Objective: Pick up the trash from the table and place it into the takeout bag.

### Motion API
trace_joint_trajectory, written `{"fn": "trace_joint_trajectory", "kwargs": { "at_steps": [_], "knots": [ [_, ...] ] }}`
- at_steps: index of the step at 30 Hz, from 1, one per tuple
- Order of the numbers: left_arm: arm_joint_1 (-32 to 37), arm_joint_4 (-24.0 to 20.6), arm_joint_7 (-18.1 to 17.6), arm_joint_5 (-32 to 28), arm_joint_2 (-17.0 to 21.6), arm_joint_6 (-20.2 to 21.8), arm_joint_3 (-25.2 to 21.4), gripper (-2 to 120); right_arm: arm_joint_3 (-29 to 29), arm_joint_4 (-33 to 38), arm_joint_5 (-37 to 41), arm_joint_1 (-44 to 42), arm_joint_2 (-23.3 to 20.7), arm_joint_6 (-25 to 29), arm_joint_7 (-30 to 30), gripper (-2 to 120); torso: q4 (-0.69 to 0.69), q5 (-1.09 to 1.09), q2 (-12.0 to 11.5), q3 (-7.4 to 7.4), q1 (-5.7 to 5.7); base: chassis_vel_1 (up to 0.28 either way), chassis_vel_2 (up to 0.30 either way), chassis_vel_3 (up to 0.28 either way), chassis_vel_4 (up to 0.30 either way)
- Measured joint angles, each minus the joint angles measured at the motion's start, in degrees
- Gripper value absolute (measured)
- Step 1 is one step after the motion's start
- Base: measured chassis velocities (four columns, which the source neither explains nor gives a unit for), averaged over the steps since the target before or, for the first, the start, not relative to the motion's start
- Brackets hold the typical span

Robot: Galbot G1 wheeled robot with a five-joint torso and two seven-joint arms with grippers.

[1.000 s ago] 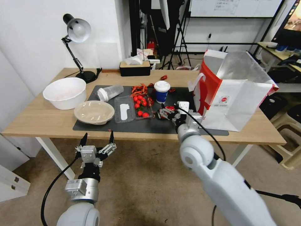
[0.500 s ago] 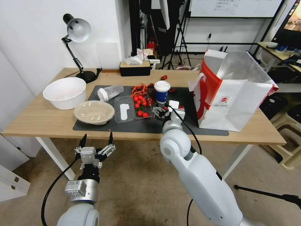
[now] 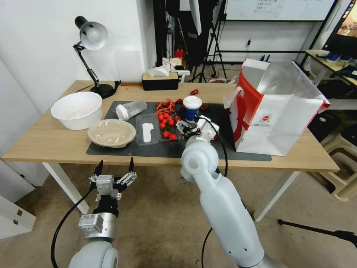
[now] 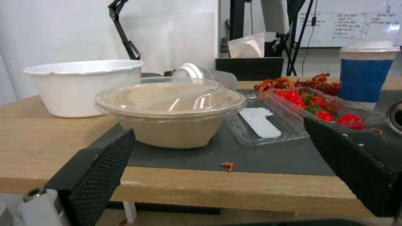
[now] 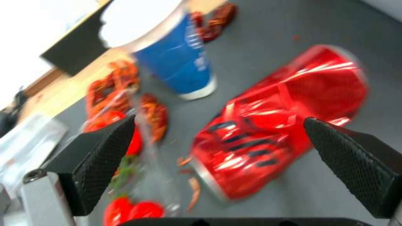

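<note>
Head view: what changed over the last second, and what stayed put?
The right gripper swung from beside the takeout bag toward the robot's left, and now hangs open over the crushed can near the blue cup; nothing grasped. The left gripper, bowl and bag stayed.

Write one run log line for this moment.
right gripper: open, above crushed red can | left gripper: open, in front of table edge

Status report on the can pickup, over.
Right pincer open over the crushed red can, not gripping. Left pincer open, parked in front of the table edge. Blue cup close beside can.
</note>
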Motion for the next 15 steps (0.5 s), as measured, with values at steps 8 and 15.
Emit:
{"fn": "trace_joint_trajectory", "kwargs": {
  "at_steps": [8, 15],
  "knots": [
    [0.0, 0.5, -0.1, -0.1, 0.0, -0.3, -0.2, 100, 5.8, -0.3, 5.1, 0.0, 3.6, 0.3, 3.5, 100, -0.01, 0.00, 0.0, 0.00, 0.00, 0.000, 0.000, 0.000, 0.000],
    [0.0, 0.7, -0.1, 0.1, 0.0, -0.5, -0.1, 100, 10.3, -3.7, 9.5, 2.3, 3.6, 1.4, 7.5, 100, 0.00, 0.01, 0.0, 0.00, -0.01, 0.000, 0.000, 0.000, 0.000]
  ]
}}
